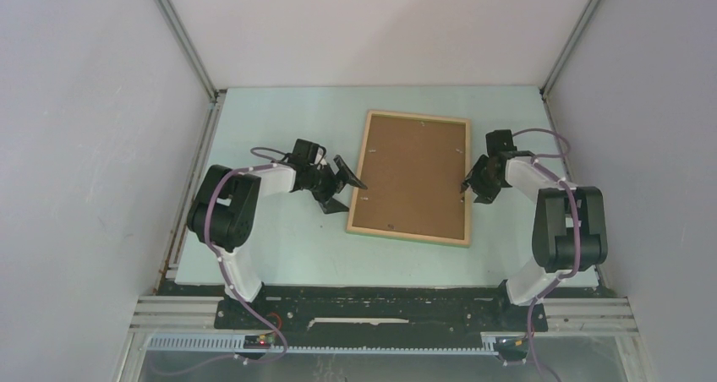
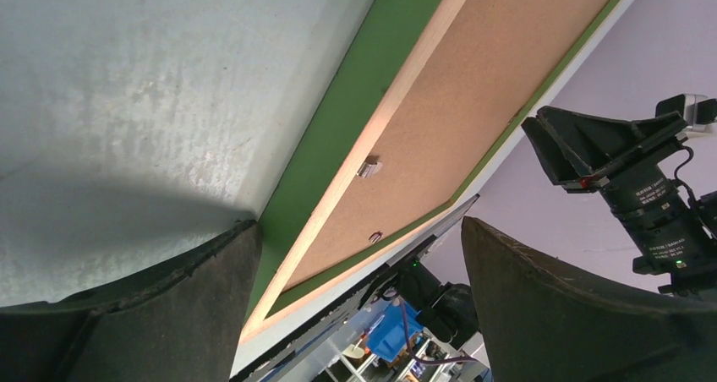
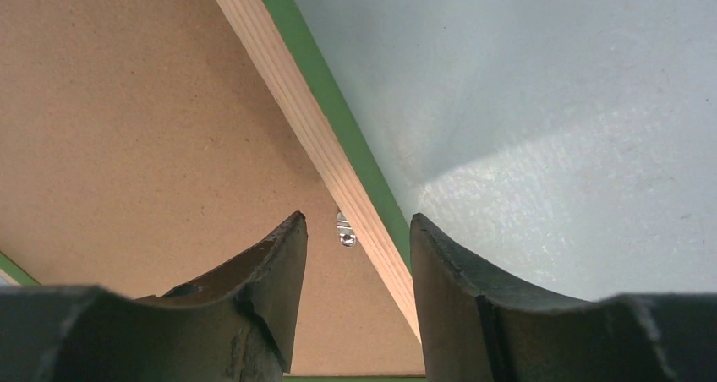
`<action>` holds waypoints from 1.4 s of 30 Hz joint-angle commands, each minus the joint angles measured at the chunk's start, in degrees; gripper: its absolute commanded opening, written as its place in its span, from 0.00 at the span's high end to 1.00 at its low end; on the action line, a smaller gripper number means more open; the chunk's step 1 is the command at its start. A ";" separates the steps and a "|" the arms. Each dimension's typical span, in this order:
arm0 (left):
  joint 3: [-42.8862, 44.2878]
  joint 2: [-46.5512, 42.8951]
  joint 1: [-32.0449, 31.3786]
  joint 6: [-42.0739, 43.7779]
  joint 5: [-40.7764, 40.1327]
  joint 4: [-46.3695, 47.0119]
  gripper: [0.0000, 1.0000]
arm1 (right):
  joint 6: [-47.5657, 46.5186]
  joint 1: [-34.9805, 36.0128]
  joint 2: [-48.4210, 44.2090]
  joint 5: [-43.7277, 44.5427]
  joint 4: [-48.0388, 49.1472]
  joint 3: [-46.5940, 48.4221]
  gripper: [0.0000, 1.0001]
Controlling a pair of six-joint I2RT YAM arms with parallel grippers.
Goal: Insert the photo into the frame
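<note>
The frame (image 1: pixel 407 236) lies flat in the middle of the table, light wood face up, with a green edge showing beneath it. Inside it sits the photo (image 1: pixel 416 175), brown board back up; its picture side is hidden. My left gripper (image 1: pixel 354 195) is open and empty just off the frame's left edge (image 2: pixel 338 196). My right gripper (image 1: pixel 471 189) is open and empty, low over the frame's right edge (image 3: pixel 296 120), its fingers either side of a small metal clip (image 3: pixel 345 231) on the board (image 3: pixel 127 103).
The pale table (image 1: pixel 279 120) is closed in by grey walls on the left, back and right. Small metal clips (image 2: pixel 369 166) sit along the frame's inner edges. The right arm (image 2: pixel 630 166) shows across the frame in the left wrist view.
</note>
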 commanded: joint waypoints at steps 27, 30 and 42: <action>-2.09 -2.55 0.01 -1.60 1.15 1.46 0.03 | -0.67 4.55 1.57 6.42 -1.66 3.26 1.00; -2.80 -3.40 0.01 -1.68 0.21 1.46 0.03 | -0.97 4.66 2.70 8.74 -4.23 5.20 0.80; -6.12 -5.97 -1.01 -3.63 -1.02 4.03 0.03 | -0.23 5.87 4.68 10.77 -4.40 5.32 0.50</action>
